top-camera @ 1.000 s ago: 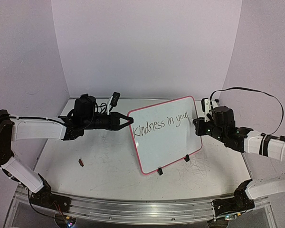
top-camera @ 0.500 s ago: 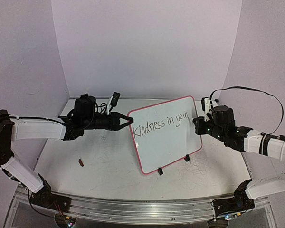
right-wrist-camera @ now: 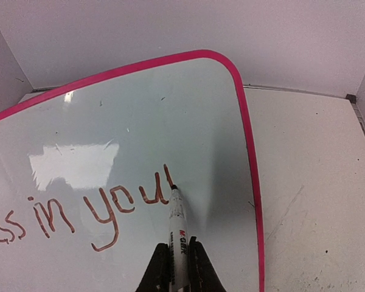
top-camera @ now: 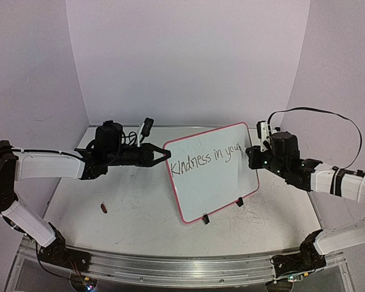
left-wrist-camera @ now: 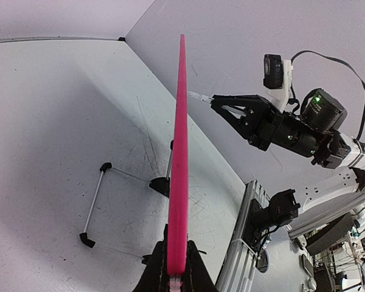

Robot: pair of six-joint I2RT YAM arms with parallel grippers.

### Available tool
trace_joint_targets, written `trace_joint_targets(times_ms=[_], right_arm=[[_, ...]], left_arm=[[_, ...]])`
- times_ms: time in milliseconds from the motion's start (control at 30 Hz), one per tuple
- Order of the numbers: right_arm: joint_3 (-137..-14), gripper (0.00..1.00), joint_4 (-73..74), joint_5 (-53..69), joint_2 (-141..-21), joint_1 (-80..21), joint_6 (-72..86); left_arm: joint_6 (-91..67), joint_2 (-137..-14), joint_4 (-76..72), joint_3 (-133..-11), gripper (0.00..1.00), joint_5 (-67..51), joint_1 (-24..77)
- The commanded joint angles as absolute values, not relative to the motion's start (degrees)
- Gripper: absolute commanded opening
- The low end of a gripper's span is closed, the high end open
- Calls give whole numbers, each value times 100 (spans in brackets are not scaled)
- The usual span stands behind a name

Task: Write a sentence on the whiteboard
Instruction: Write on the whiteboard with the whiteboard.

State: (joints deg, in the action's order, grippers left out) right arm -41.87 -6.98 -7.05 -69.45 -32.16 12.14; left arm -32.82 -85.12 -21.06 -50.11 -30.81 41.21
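The whiteboard [top-camera: 213,182], white with a pink-red rim, stands tilted on two black clip feet at mid-table. It reads "Kindness in you" [top-camera: 205,160] in dark marker, with an upright stroke begun after the "u". My left gripper [top-camera: 165,154] is shut on the board's left rim; the left wrist view shows the rim [left-wrist-camera: 180,152] edge-on between the fingers of that gripper [left-wrist-camera: 177,267]. My right gripper [top-camera: 253,157] is at the board's right side. In the right wrist view this gripper [right-wrist-camera: 177,264] is shut on a white marker [right-wrist-camera: 177,225], whose tip touches the board [right-wrist-camera: 140,121] at that stroke.
A small dark red cap [top-camera: 103,208] lies on the table at front left. A black object [top-camera: 146,126] sits by the back wall. A thin wire stand [left-wrist-camera: 97,194] lies behind the board. An aluminium rail [top-camera: 170,267] runs along the near edge.
My right gripper has shifted slightly up and back with the marker. The left arm and the board have not moved.
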Motion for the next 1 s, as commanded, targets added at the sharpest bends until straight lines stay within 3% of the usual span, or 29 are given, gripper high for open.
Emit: trace_joint_targets(times_ms=[0, 333, 667, 967], right_arm=[[-4403, 0, -984, -1005, -7016, -3205, 1272], [-4472, 0, -776, -1049, -6575, -3202, 1479], [-3928, 0, 130, 957, -5478, -3290, 1601], [-4188, 0, 346, 740, -5807, -5185, 1691]], left_arm=[[-3330, -8387, -2092, -5018, 0, -3116, 4166], [-3433, -8335, -2092, -4968, 0, -2944, 4178], [-3412, -8236, -2092, -4886, 0, -2721, 4225], [-3396, -8224, -2092, -4837, 0, -2209, 4532]])
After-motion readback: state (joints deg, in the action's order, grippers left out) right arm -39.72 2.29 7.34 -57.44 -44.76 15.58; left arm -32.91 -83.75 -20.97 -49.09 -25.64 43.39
